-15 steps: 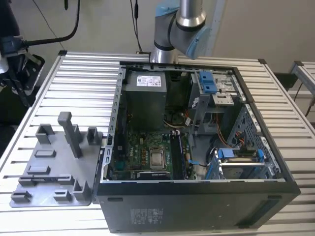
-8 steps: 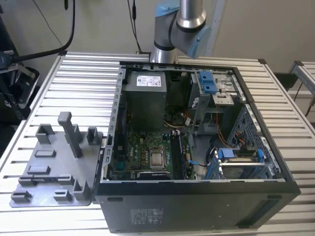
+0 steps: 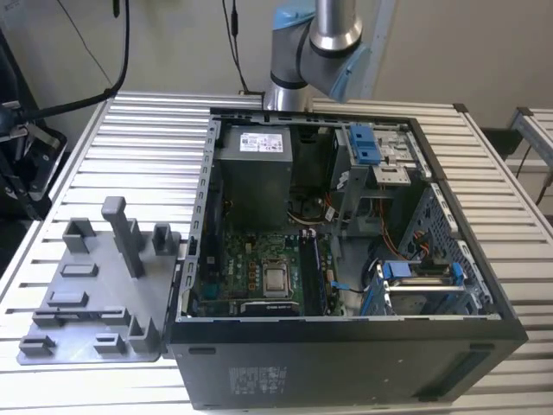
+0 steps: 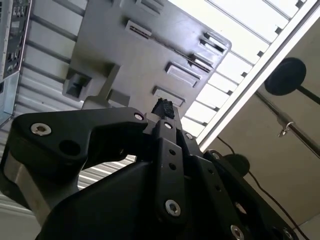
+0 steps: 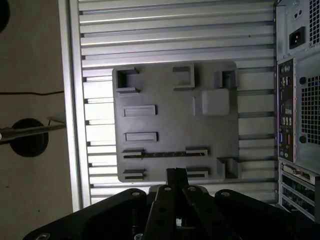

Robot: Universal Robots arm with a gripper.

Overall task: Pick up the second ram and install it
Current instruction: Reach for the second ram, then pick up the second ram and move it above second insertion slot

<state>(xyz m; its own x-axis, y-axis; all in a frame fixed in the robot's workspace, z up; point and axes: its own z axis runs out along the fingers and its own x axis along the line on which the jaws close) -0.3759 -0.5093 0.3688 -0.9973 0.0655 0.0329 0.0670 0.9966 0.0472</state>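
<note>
Gripper (image 5: 175, 175) (image 4: 163, 107): in both wrist views the black fingers are together, with nothing between them, and hang above the grey fixture plate (image 5: 165, 120) (image 4: 125, 55) without touching it.

Second ram (image 5: 160, 154): it stands on edge in the plate's holders as a thin dark strip, just beyond the fingertips. In the exterior view the ram (image 3: 82, 313) sits at the lower left of the frame, well apart from the motherboard (image 3: 251, 259).

Surface: a slatted aluminium table (image 3: 130, 147) (image 5: 175, 35) carries the plate and, a small gap away from it, an open computer case (image 3: 346, 354) lying on its side across the lower centre and right. The case holds a power supply (image 3: 253, 173) and blue-latched drive cages (image 3: 365, 143).

Room: the robot arm (image 3: 324, 43) rises at the upper centre. Behind it are a pale wall (image 3: 432, 43) and black cables (image 3: 125, 52) at the upper left. A beige floor (image 5: 30, 60) shows past the table edge.
</note>
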